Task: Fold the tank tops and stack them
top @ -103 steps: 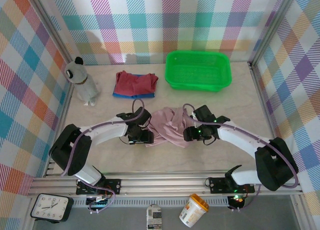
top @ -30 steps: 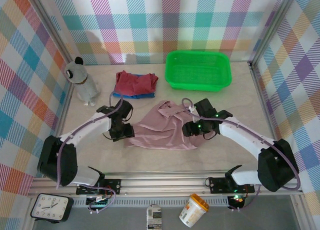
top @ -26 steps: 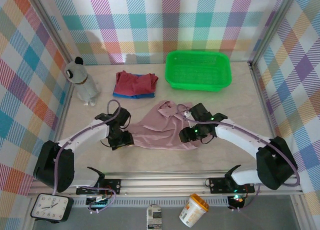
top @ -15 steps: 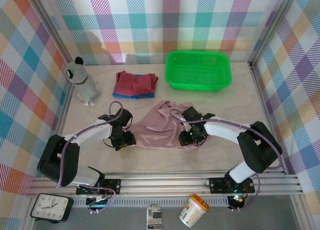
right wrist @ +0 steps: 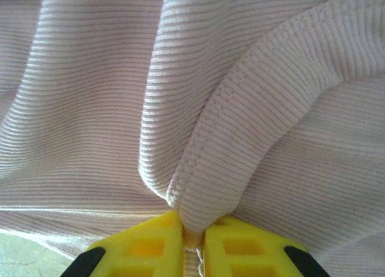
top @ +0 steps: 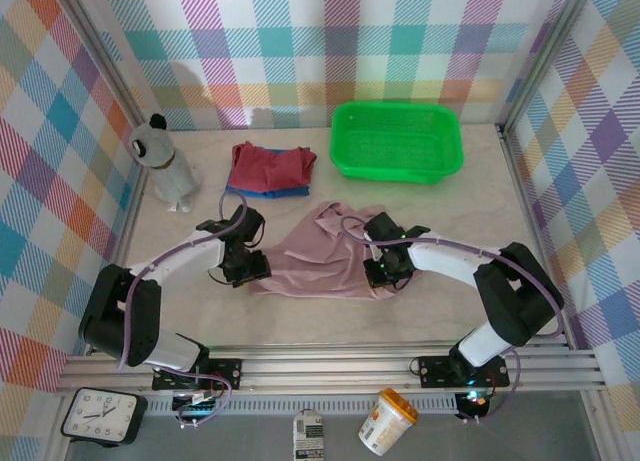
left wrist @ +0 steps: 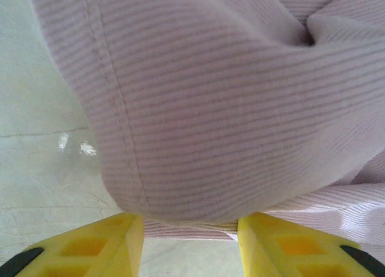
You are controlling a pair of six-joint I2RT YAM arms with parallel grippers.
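The pale pink tank top [top: 322,256] lies crumpled and partly spread at the middle of the table. My right gripper [top: 385,271] is at its right edge; the right wrist view shows this gripper [right wrist: 192,232] shut on a raised fold of the stitched hem [right wrist: 240,139]. My left gripper [top: 248,267] is at the cloth's left edge. In the left wrist view its yellow fingers [left wrist: 114,247] stand apart, open, with a bulge of pink cloth [left wrist: 210,109] over them and the hem lying across the gap. The dark red tank top [top: 272,165] lies folded on the blue one [top: 243,191] at the back.
A bright green plastic basket [top: 397,141] stands at the back right. A grey and white soft toy [top: 165,166] stands at the back left. Plaid walls close in three sides. Bare tabletop [top: 320,316] runs along the front.
My right gripper has shut on a fold of the pink hem. The left jaws have narrowed a little and moved well out to the left.
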